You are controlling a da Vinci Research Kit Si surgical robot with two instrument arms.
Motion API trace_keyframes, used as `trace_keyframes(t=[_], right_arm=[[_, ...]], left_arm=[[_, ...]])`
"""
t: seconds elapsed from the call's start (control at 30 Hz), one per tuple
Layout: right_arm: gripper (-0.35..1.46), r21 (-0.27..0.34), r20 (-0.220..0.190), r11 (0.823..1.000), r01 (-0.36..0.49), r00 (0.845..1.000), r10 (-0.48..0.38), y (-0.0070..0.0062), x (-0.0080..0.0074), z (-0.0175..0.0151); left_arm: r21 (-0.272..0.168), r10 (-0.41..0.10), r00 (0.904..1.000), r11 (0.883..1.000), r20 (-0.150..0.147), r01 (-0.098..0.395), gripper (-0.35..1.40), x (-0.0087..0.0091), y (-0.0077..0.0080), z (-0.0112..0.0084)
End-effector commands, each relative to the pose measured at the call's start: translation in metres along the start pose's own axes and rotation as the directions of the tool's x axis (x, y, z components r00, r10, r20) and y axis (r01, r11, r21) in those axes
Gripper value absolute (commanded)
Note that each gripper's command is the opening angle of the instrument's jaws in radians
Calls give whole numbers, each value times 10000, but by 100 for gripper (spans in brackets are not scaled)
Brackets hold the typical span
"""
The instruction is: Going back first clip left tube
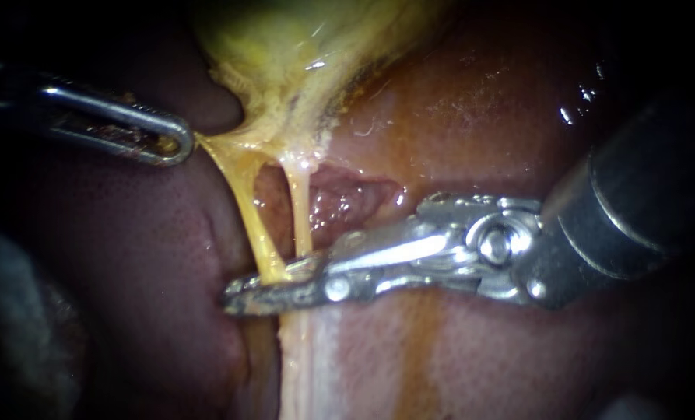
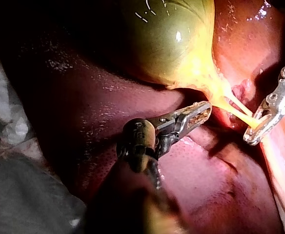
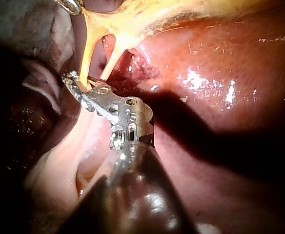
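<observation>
Right instrument point(image 1: 240, 298) jaws lie nearly closed on the left tube point(image 1: 250, 225), below the gallbladder point(image 1: 300, 62); no clip can be made out. Left instrument point(image 1: 176, 145) jaws grip the gallbladder neck, stretching it taut. Judged: withdrawal not yet begun.
</observation>
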Motion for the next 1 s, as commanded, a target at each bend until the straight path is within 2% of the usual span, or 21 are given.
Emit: trace_keyframes(t=[0.03,0.13,0.3,0.43,0.5,0.57,0.7,0.77,0.87,1.0], right_arm=[[-35,28,63,10000,-2,10000,1,1,0,0],[-30,247,85,9994,248,9997,-250,2,0,1],[20,399,-106,9933,1085,9941,-1082,4,4,7],[37,519,-144,9852,1631,9866,-1625,7,3,14],[41,261,-306,9804,1955,9804,-1947,10,2,17],[43,-231,-581,9724,2323,9707,-2332,14,4,18],[45,-711,-790,9545,2895,9523,-2948,25,9,12],[48,-1055,-921,9379,3306,9358,-3402,32,13,8],[49,-1395,-906,9154,3777,9157,-3916,37,16,0],[49,-1619,-865,8862,4340,8884,-4508,33,8,-14]], left_arm=[[3,-1,10000,10000,-1,1,-35,0,0,0],[3,0,10000,10000,-1,0,-35,0,0,0],[3,0,10000,10000,-1,0,-35,0,0,0],[3,0,10000,10000,-1,0,-35,0,0,0],[4,0,10000,10000,-1,0,-35,0,0,0],[4,0,10000,10000,-1,0,-35,0,0,0],[4,0,10000,10000,-1,0,-35,0,0,0],[5,1,10000,10000,-2,-1,-35,0,0,0],[7,1,10000,10000,-3,-1,-35,0,0,0],[4,4,10000,10000,-1,-4,-35,-1,0,0]])
